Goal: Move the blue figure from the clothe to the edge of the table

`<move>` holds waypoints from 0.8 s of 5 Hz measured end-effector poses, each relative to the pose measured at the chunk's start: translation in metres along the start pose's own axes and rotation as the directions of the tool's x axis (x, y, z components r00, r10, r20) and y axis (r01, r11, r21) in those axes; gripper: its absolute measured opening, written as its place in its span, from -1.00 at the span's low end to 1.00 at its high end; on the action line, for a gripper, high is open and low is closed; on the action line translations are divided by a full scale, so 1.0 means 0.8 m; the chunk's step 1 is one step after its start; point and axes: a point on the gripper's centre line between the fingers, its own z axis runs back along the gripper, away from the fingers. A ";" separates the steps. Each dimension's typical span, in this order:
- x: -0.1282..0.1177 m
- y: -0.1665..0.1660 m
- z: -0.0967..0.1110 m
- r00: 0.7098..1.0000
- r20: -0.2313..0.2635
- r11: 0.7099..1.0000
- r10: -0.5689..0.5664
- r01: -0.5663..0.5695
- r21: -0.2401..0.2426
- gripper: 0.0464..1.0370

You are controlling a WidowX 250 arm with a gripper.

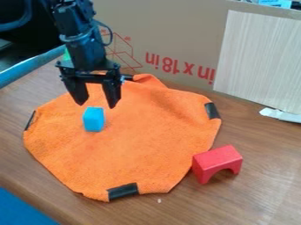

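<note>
One big brown wooden table (264,189) has a tall brown cardboard wall (176,26) with red print at the back. A floppy orange cloth (147,140) with bits of black tape (122,191) lies on the table. The black two-finger robot gripper (96,106) hangs over the cloth, wide open and holding nothing. A red arch block (216,161) sits by the cloth's edge. The small bright blue block (93,119) is on the cloth, just under the gripper.
</note>
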 end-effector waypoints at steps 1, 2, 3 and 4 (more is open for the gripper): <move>-0.006 0.010 -0.015 1.000 0.020 0.998 -0.003 0.002 0.067 0.92; -0.003 0.013 -0.027 0.997 0.077 0.988 0.013 -0.025 0.151 0.92; 0.003 0.022 -0.030 0.994 0.108 0.980 0.032 -0.053 0.191 0.92; 0.006 0.029 -0.038 0.988 0.145 0.973 0.045 -0.076 0.219 0.92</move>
